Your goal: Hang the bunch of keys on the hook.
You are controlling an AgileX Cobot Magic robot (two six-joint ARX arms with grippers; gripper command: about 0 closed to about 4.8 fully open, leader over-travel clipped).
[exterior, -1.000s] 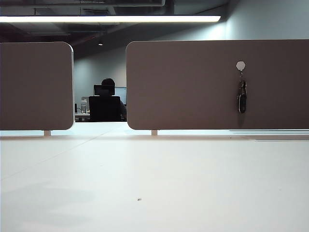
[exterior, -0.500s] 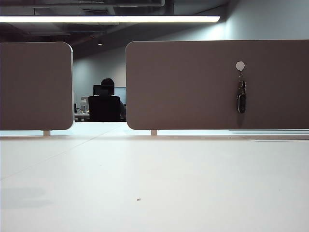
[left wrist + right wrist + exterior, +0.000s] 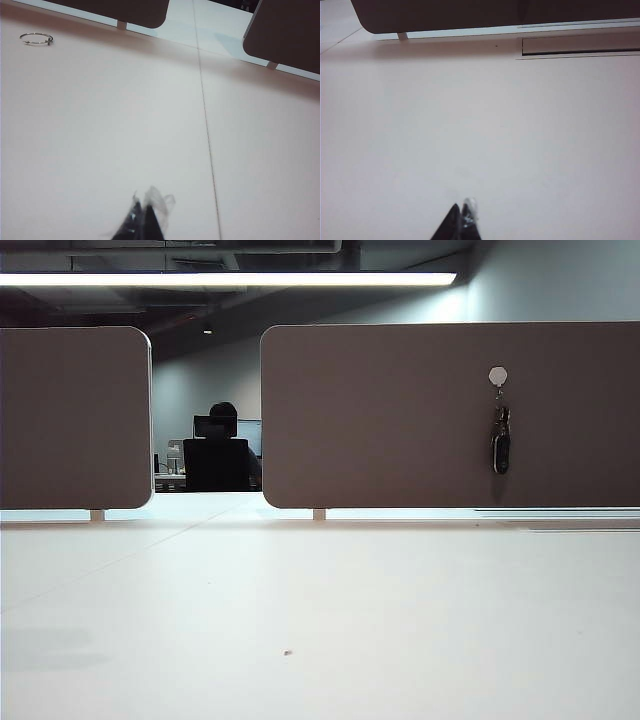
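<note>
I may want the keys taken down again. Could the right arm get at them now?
Probably yes: the bunch of keys hangs openly from the hook, nothing before it. The right gripper sits shut, low over bare table.

The counter point(image 3: 320, 620) is smooth, matt white. The brown panel point(image 3: 400, 420) looks matt — cloth-like. The hook point(image 3: 498, 376) has a pale plastic-looking pad; the bunch of keys point(image 3: 500, 445) shows a glossy black fob. Both tools — left tool point(image 3: 142, 220), right tool point(image 3: 461, 220) — are black with clear, shiny film at the closed tips.

The right gripper point(image 3: 461, 220) hangs over the bare white table point(image 3: 480, 130), its 2 fingertips pressed together, holding nothing. A brown panel point(image 3: 470, 12) stands along the table's far edge.
</note>
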